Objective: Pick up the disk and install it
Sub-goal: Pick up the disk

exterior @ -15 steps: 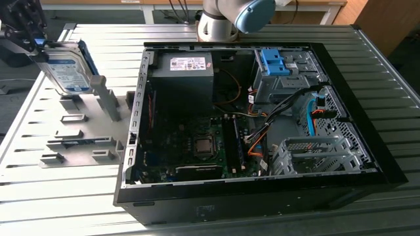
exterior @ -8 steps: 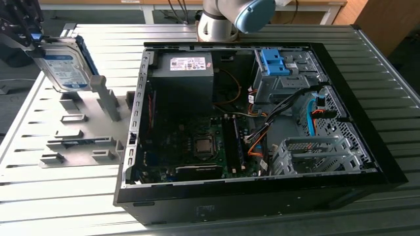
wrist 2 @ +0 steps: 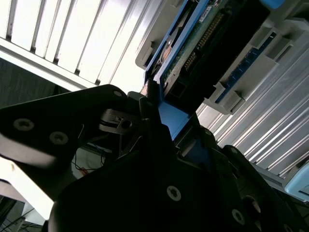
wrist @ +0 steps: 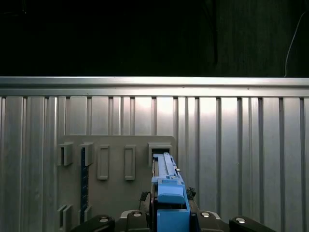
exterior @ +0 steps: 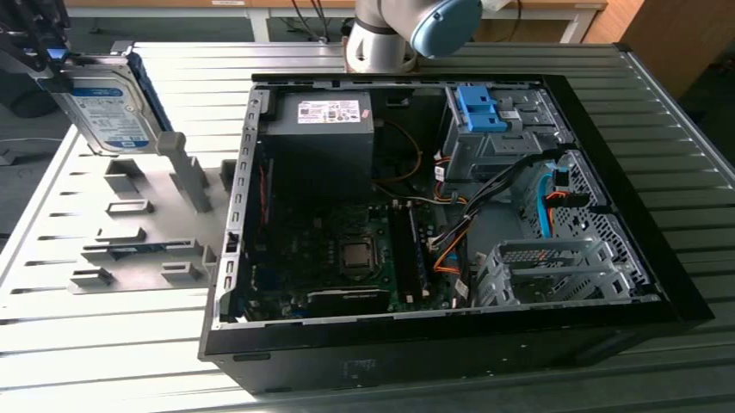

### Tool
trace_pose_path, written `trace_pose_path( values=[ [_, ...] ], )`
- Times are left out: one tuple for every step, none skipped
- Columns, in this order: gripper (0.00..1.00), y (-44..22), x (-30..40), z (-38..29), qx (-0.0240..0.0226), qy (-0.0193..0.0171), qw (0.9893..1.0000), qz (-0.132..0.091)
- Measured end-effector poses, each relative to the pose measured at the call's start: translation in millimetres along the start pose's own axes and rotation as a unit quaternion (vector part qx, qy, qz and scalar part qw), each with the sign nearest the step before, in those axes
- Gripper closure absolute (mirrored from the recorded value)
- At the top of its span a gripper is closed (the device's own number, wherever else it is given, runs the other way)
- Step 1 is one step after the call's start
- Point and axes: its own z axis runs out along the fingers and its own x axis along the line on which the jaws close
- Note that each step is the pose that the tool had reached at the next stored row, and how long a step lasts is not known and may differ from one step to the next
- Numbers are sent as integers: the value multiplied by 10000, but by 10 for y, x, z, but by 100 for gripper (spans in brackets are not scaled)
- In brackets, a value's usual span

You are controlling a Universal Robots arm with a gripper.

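Observation:
The disk (exterior: pixel 109 103), a silver drive with a white and light-blue label and a blue frame, hangs on edge at the exterior view's far left, above the grey holder plate (exterior: pixel 138 249). My gripper (exterior: pixel 55 67) is shut on its upper end. The disk's lower corner is level with the top of an upright grey post (exterior: pixel 184 172). The first wrist view looks down the disk's blue edge (wrist: pixel 168 186), held in my gripper (wrist: pixel 169 215), with a slot of the plate (wrist: pixel 159 149) beyond it. In the second wrist view the disk's green circuit-board side (wrist 2: pixel 203 43) sticks out past the black fingers (wrist 2: pixel 149 121).
The open computer case (exterior: pixel 643 284) lies to the exterior view's right of the plate. At its back stands a grey bay (exterior: pixel 505 142) with a blue latch bracket (exterior: pixel 477 107); cables and a perforated metal cage (exterior: pixel 552 271) fill its right side. The arm's base (exterior: pixel 397 34) rises behind the case.

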Motion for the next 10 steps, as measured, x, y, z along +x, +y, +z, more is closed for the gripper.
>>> trace_pose_path(
  values=[
    [63,0,0,-15,0,0,10000,0],
    [63,0,-1,-27,0,0,10000,0],
    [63,1,-1,-39,1,-1,10000,0],
    [63,1,-1,-51,0,0,10000,0],
    [63,1,-2,-62,0,0,10000,0],
    [63,1,-2,-73,0,0,10000,0],
    [63,1,-2,-83,0,0,10000,0],
    [63,1,-2,-93,0,0,10000,0],
    [63,1,-3,-106,0,0,10000,0],
    [63,2,-3,-119,0,0,10000,0]
  ],
)
